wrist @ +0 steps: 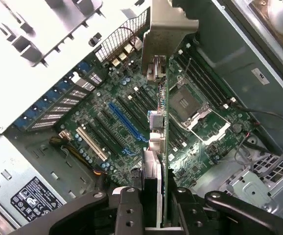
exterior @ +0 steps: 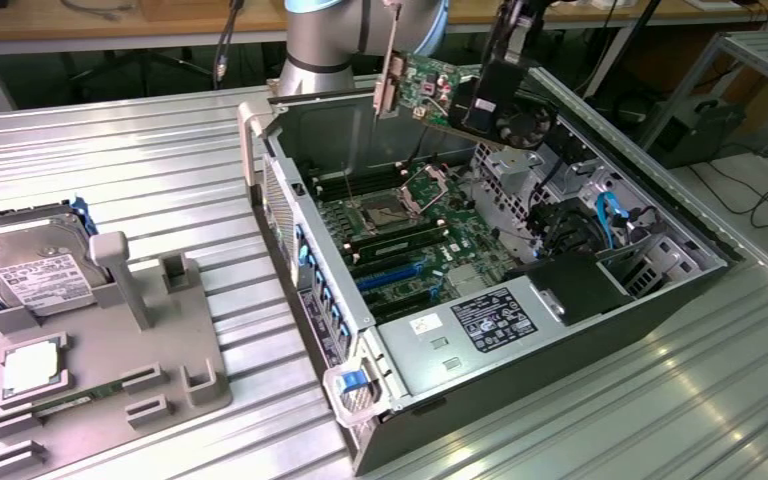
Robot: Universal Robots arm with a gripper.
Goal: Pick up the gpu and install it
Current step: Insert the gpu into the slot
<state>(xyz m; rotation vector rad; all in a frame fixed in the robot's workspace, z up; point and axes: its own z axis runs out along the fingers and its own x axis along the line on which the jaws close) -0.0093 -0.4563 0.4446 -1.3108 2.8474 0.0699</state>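
Note:
The gpu (exterior: pixel 440 88) hangs in the air above the open computer case (exterior: pixel 664 285), over its back end. Its round black fan (exterior: pixel 523 122) is at the exterior view's right end and its silver bracket (exterior: pixel 387 92) hangs at the exterior view's left end. My gripper (exterior: pixel 491 90) comes down from above and is shut on the card. In the wrist view the gpu (wrist: pixel 164 147) is seen edge-on between my two black fingers (wrist: pixel 129 213), with my gripper (wrist: pixel 157 215) clamped on it. The bracket (wrist: pixel 168 29) points toward the case's rear wall. Below lies the motherboard (wrist: pixel 102 105) with a blue slot (wrist: pixel 127 120).
A grey fixture tray (exterior: pixel 157 375) on the ribbed metal table holds a silver hard drive (exterior: pixel 31 265) and a small square chip (exterior: pixel 33 365). Inside the case are a power supply (exterior: pixel 491 320), a CPU socket (exterior: pixel 387 212), blue cables (exterior: pixel 611 215) and drive bays.

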